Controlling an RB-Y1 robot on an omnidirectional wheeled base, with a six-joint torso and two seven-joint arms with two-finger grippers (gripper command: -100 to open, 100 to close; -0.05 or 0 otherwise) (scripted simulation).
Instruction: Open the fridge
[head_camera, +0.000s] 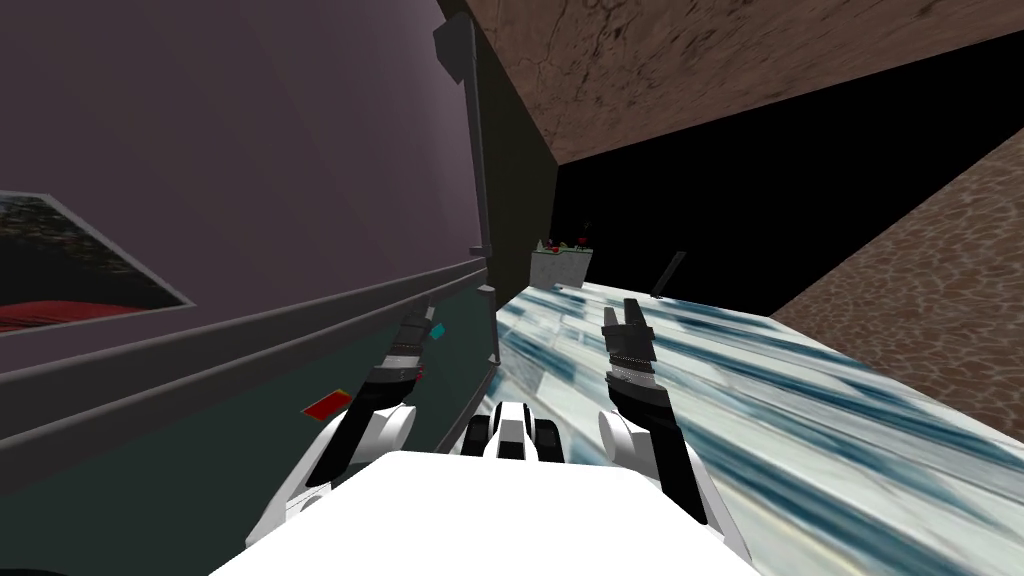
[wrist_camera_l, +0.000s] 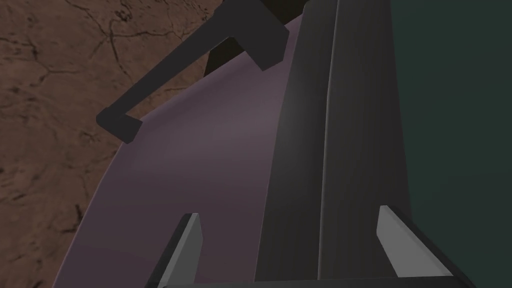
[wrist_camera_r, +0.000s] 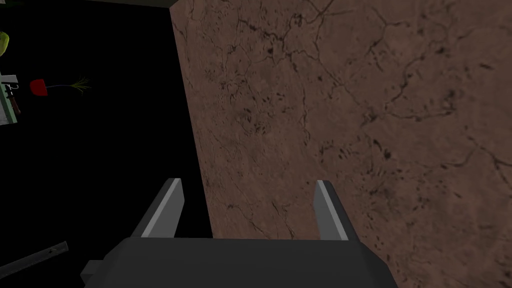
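Observation:
The fridge fills the left of the head view, with a purple upper door (head_camera: 250, 150), a dark grey band (head_camera: 250, 335) below it and a dark green lower door (head_camera: 200, 440). A long dark grey handle (head_camera: 478, 150) runs along the upper door's edge; a shorter handle (head_camera: 491, 325) sits on the lower door. My left gripper (head_camera: 425, 318) is held close against the fridge front, open and holding nothing. In the left wrist view, the left gripper (wrist_camera_l: 292, 240) straddles the grey band (wrist_camera_l: 325, 150), with the upper handle (wrist_camera_l: 185, 70) farther ahead. My right gripper (head_camera: 627, 310) hovers open over the floor.
A blue and white streaked floor (head_camera: 750, 400) stretches ahead to the right. A small white box with plants (head_camera: 560, 265) stands beyond the fridge. Brown stone walls (head_camera: 750, 60) frame a black area. A red sticker (head_camera: 327, 404) and a teal sticker (head_camera: 437, 331) mark the lower door.

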